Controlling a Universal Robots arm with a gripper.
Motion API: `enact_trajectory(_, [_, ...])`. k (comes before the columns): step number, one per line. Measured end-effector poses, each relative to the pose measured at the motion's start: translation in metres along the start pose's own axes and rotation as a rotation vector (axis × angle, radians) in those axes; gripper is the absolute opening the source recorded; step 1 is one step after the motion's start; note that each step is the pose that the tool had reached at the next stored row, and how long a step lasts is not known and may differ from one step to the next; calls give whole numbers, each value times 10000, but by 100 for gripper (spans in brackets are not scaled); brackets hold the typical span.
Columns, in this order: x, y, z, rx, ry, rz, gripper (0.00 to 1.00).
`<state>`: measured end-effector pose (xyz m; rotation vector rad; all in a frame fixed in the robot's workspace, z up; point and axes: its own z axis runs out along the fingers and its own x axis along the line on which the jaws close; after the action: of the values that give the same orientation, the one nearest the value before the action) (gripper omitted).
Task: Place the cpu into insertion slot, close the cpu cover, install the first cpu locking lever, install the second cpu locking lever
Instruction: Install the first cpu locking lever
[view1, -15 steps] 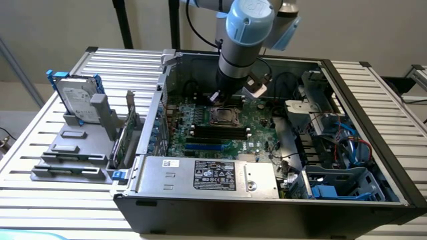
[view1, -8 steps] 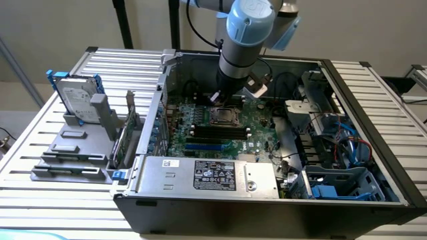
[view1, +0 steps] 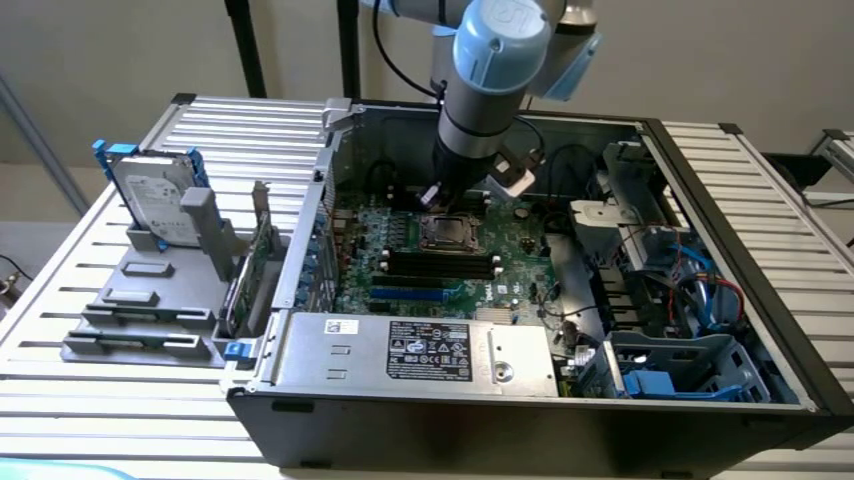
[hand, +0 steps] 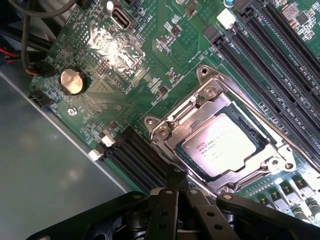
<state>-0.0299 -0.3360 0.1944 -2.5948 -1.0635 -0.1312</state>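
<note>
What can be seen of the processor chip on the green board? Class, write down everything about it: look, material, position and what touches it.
The chip is a small flat square with a silvery-grey metal top that carries faint printed lettering. It lies flat in its seat on the green board. Its top shows through the square opening of the shiny metal frame, which lies down around its edges. The closed tool hangs beside the frame's corner, off the chip.
</note>
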Motion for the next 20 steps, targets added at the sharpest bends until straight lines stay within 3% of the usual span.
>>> enact_trajectory(20, [35, 51, 21, 55, -67, -217, 11])
